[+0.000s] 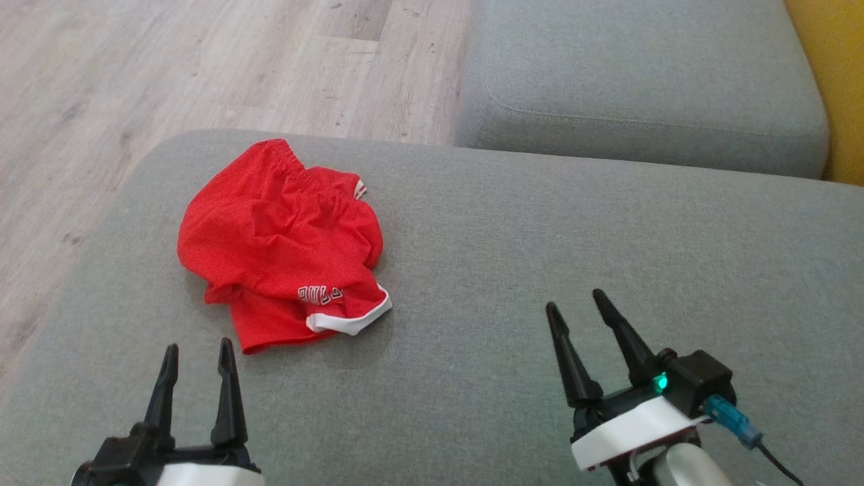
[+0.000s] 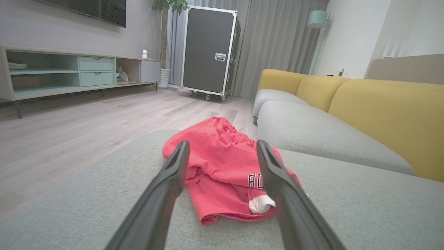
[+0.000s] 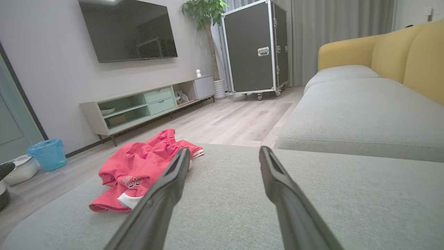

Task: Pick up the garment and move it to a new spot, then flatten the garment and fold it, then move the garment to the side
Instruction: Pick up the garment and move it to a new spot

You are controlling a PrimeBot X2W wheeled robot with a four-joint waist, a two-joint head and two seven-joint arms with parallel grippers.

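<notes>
The garment (image 1: 280, 243) is a pair of red shorts with white trim and lettering, lying crumpled on the left part of a grey cushion (image 1: 513, 270). My left gripper (image 1: 198, 354) hovers open just short of the shorts' near hem, nothing between its fingers. From the left wrist the garment (image 2: 222, 173) lies straight ahead between the open fingers. My right gripper (image 1: 575, 304) is open over bare cushion, well to the right of the shorts. From the right wrist the garment (image 3: 138, 170) lies to the left, partly behind the left finger.
The cushion's left edge drops to a wood floor (image 1: 135, 74). A second grey seat cushion (image 1: 641, 74) lies beyond, with yellow backrests (image 2: 385, 114) on the right. A black wheeled case (image 2: 210, 52), a TV cabinet (image 3: 145, 104) and a blue basket (image 3: 47, 152) stand across the room.
</notes>
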